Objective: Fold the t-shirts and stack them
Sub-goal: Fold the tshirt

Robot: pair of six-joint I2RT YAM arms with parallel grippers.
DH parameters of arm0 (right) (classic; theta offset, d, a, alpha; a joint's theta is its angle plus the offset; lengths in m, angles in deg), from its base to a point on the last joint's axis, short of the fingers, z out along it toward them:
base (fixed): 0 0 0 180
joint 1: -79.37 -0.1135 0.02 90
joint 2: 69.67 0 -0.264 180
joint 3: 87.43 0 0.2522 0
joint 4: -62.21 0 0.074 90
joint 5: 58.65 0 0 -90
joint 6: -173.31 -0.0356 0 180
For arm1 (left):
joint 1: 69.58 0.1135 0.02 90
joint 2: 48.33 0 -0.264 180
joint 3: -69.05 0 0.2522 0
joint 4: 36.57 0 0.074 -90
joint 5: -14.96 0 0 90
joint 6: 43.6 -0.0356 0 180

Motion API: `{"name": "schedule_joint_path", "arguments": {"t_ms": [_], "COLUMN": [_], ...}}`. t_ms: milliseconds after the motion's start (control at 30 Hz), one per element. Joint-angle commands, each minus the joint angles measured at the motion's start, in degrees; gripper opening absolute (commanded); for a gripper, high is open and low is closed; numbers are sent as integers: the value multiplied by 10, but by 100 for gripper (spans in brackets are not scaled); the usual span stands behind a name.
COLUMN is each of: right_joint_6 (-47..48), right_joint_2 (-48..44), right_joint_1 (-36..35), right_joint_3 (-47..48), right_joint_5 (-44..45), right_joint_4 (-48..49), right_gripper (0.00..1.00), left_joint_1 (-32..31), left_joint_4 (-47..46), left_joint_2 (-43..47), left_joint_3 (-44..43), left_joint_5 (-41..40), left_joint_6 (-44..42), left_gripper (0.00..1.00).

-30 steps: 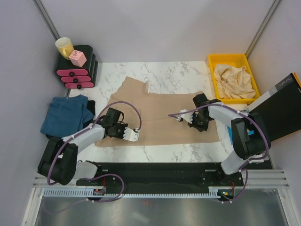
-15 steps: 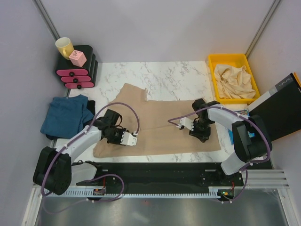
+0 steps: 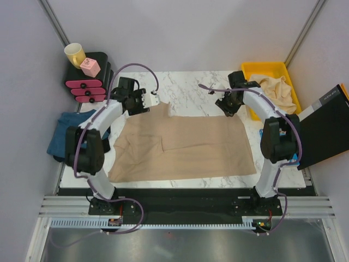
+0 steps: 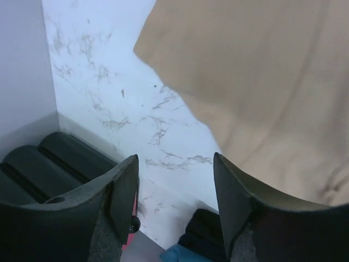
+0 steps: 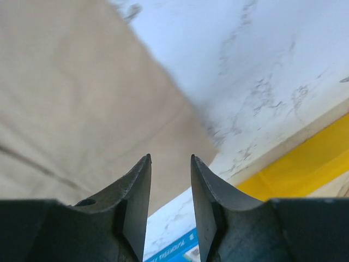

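One tan t-shirt (image 3: 185, 144) lies spread flat on the marble table (image 3: 202, 87). My left gripper (image 3: 151, 101) hangs open over the shirt's far left corner with nothing in it. In the left wrist view the left gripper (image 4: 175, 164) is over bare marble, the tan t-shirt (image 4: 272, 82) to its right. My right gripper (image 3: 223, 102) is open over the far right corner. In the right wrist view the right gripper (image 5: 170, 159) is empty, above the edge of the tan t-shirt (image 5: 82, 98). A teal-blue t-shirt (image 3: 62, 136) lies folded at the left edge, on something dark.
A yellow bin (image 3: 248, 71) at the back right holds crumpled beige t-shirts (image 3: 275, 90). A black and pink drawer unit (image 3: 90, 82) with a yellow mug (image 3: 73, 53) and a pink cube (image 3: 90, 66) stands back left. A black box (image 3: 327, 125) and a blue packet (image 3: 294, 159) sit on the right.
Both grippers went from shut to open and let go of the tan t-shirt. Both arms swung from the near middle to the shirt's far corners. The shirt now lies flatter and nearer.
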Motion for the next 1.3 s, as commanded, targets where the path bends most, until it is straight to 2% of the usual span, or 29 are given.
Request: {"name": "schedule_joint_path", "arguments": {"t_ms": [0,33,67,200,433,700,867,1267], "right_joint_6": [-59,-59,-58,-43,41,93,92,72], "right_joint_2": [108,140,154,193,192,197,198,221], "right_joint_1": [48,58,62,74,77,78,80,80], "right_joint_3": [111,152,169,221,245,258,230,262], "right_joint_5": [-9,-7,-10,-10,-6,-72,-83,-72], "right_joint_4": [13,10,6,-9,-78,-220,-222,-189], "right_gripper": [42,42,42,43,45,46,47,47], "left_joint_1": [43,52,55,59,56,44,40,39], "left_joint_4": [-27,-26,-24,-12,18,109,123,123], "left_joint_2": [-112,-131,-161,-216,-232,-239,-268,-319], "left_joint_3": [-116,-137,-177,-247,-288,-285,-312,-375], "left_joint_5": [-32,-34,-35,-42,5,72,79,74], "left_joint_6": [20,12,8,-10,-38,-87,-86,-81], "left_gripper": [63,62,63,63,62,61,61,61]}}
